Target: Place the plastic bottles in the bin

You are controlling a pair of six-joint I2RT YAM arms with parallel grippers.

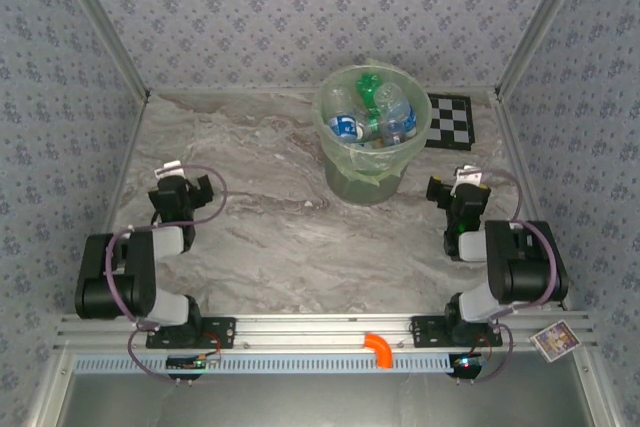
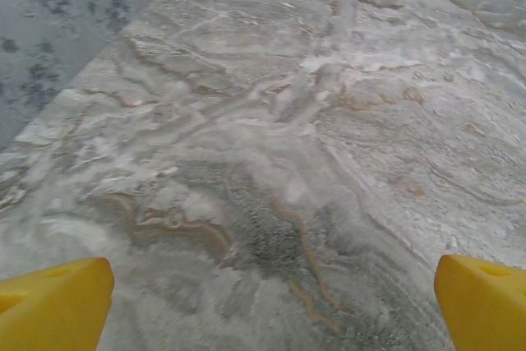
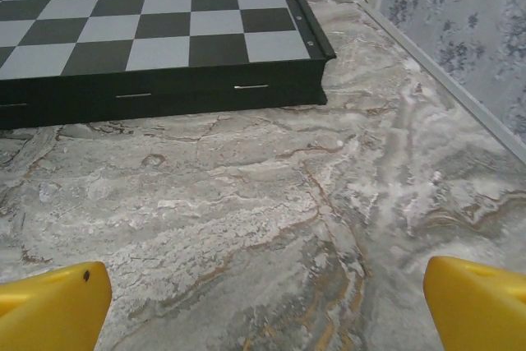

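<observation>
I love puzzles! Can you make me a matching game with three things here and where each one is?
Things:
1. small green and clear plastic bottles
2. thick black-and-white checkerboard box
3. small orange curved piece

Places:
A. on the front metal rail
B. inside the round translucent yellow-green plastic bin
C. just right of the bin

Pairs: 1-B, 2-C, 3-A.

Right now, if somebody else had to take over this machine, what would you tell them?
Left pincer: open, holding nothing, low over the marble table.
Right pincer: open, holding nothing, facing the checkerboard.
Bottles: green and blue-labelled ones lie piled inside the bin, at the far middle of the table.
Done: every bottle I can see is in the bin.
Left: probably nothing; check behind the bin, which hides that patch.
</observation>
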